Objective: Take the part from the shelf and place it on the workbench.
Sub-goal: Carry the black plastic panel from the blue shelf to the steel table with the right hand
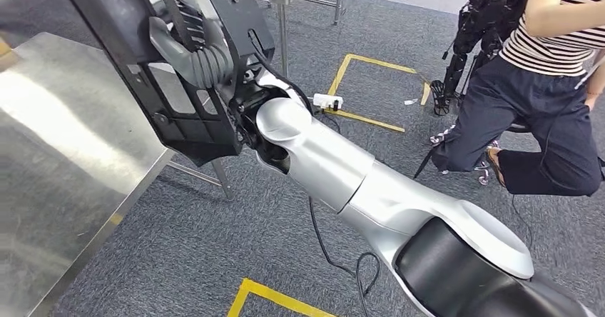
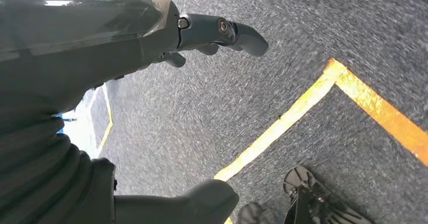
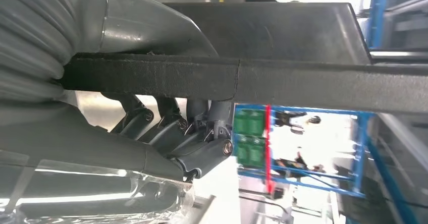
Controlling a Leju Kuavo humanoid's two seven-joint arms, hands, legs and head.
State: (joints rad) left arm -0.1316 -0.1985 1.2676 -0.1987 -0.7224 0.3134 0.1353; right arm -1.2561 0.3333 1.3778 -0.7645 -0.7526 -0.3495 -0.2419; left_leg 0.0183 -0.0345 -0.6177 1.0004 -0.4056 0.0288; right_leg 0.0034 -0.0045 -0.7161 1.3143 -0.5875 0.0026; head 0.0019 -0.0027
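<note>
Right hand (image 1: 203,63) clamps the black part (image 1: 143,38) beside the steel tabletop (image 1: 64,160); wrist view shows left hand (image 2: 202,37) empty, fingers apart, over carpet (image 2: 282,47).

Grey carpet floor (image 1: 214,245), yellow tape lines (image 1: 371,92), steel table (image 1: 57,160), blue racking (image 3: 363,148)

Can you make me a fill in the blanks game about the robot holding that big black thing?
1. The right hand grips a flat part whose colour is ____.
2. The shiny workbench is made of ____.
3. The lines taped on the grey carpet are ____.
4. The person nearby wears a top with ____.

Missing words: black; metal; yellow; stripes
</note>
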